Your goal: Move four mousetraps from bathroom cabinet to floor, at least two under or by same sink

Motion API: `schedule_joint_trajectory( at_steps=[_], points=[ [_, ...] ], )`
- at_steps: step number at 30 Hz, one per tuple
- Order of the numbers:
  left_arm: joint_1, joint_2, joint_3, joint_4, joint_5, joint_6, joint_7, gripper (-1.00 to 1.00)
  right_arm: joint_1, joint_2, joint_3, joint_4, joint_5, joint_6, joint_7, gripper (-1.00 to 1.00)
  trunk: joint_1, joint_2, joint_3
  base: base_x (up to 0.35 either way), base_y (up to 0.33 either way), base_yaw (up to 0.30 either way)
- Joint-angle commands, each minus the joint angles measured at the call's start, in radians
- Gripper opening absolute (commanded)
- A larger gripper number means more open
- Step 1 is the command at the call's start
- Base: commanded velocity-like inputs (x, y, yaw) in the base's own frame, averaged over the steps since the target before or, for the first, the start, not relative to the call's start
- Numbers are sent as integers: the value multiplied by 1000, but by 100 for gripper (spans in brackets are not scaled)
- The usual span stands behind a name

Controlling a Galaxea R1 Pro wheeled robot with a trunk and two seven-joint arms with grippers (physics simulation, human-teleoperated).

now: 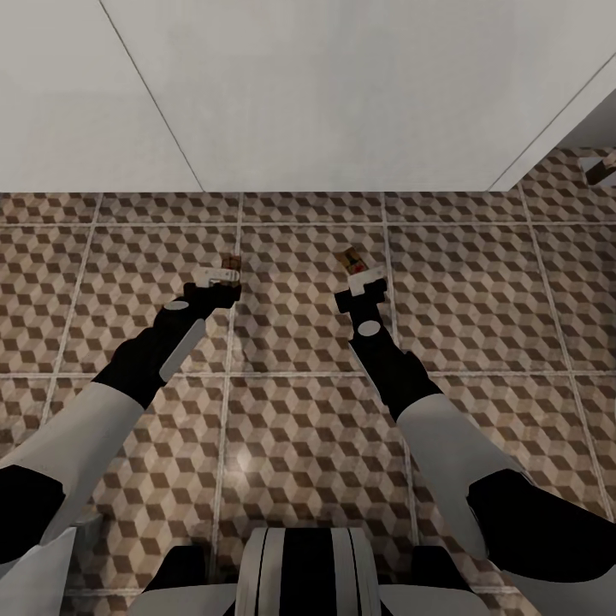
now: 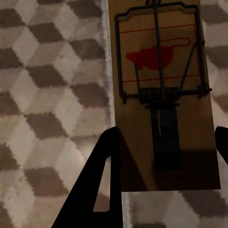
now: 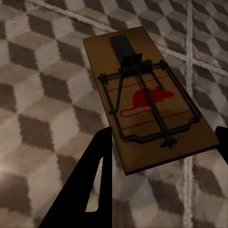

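Observation:
Two mousetraps show, each a small brown board with dark wire and a red mouse print. My left gripper (image 1: 221,275) (image 2: 166,156) is shut on one mousetrap (image 1: 229,262) (image 2: 161,61), its black fingers (image 2: 102,180) pressing the board's long edges. In my right gripper (image 1: 366,275) (image 3: 164,147), also shut, sits the other mousetrap (image 1: 350,258) (image 3: 142,99), held tilted. Both boards hang a little above the cube-patterned bathroom floor (image 1: 299,325) (image 2: 52,95) (image 3: 42,85). The cabinet is out of view.
A broad white surface (image 1: 342,94) rises just beyond the grippers; I cannot tell whether it is the sink's block or a wall. A small dark object (image 1: 599,167) lies at the far right. Tiles stretch to both sides.

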Motion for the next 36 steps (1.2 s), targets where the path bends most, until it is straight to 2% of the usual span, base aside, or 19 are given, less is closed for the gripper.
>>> schedule_joint_trajectory(
  at_steps=[1,25,29,36],
  points=[
    [-1,2,-5,-2,9,3,11,-100,0,0,3,-1,9,9,-6,-100,0,0,-1,0,0,0],
    [-1,2,-5,-6,9,4,12,-100,0,0,1,-3,10,10,-8,-100,0,0,-1,0,0,0],
    [-1,2,-5,-6,9,4,12,-100,0,0,1,-4,10,11,-8,-100,2,-1,-15,0,0,0],
    [-1,2,-5,-6,9,4,12,-100,0,0,1,-4,10,11,-8,-100,5,-3,-15,0,0,0]
  ],
)
